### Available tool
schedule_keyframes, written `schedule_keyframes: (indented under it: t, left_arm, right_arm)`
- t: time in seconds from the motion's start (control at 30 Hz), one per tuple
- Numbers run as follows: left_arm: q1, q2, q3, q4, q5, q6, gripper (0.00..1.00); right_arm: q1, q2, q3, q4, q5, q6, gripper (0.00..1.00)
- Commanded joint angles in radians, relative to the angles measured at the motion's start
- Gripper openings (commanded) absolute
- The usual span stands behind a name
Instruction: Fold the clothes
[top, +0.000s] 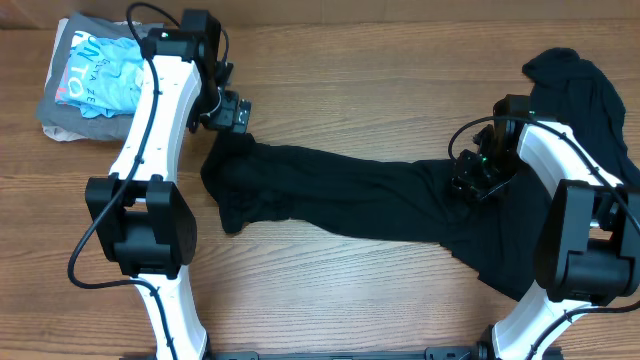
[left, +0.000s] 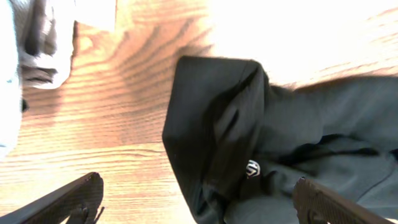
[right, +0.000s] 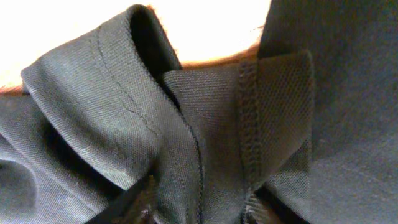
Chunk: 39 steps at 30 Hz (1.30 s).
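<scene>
The left hand (left: 199, 200) has its fingers wide apart and grips nothing. Directly under it lies the bunched left end of the shirt (top: 340, 185), a folded lobe with a small white logo (left: 252, 168) inside the span of the fingers. Whether the tips touch the cloth I cannot tell. The right hand (right: 193, 208) is part open around a gathered pleat of the same shirt, with a stitched hem puckering up between its fingers (right: 134, 202). From there the shirt runs as a twisted band across the middle of the worktop (top: 350, 70), from near the left edge toward the near right corner, where it widens. A second black garment (top: 580, 85) is heaped at the far right corner. A folded grey shirt (top: 85, 85) with blue print sits at the far left corner, apart from the band. The fabric looks thin, limp and light, so it will likely sag, twist and drag on the wood, and a pinch mid-panel would only bunch it. I judge the best holds to be hems, shoulders or corners, one hand at each end to pull it flat.
</scene>
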Motion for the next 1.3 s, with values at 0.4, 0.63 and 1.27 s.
schedule_keyframes:
  t: [0.4,0.63,1.27]
  left_arm:
    - [-0.005,-0.039,0.039,-0.007,0.001,-0.006,1.00]
    - [-0.004,-0.039,0.296,-0.118,0.007,-0.007,1.00]
    - [-0.007,-0.039,0.447,-0.246,0.039,-0.021,1.00]
  right_arm:
    - [-0.010,-0.011,-0.032,0.069,0.122,0.005,0.04]
    - [-0.151,-0.087,0.109,-0.028,-0.031,-0.042,0.04]
    - [0.163,-0.092,0.293,-0.204,-0.070,-0.010,0.04]
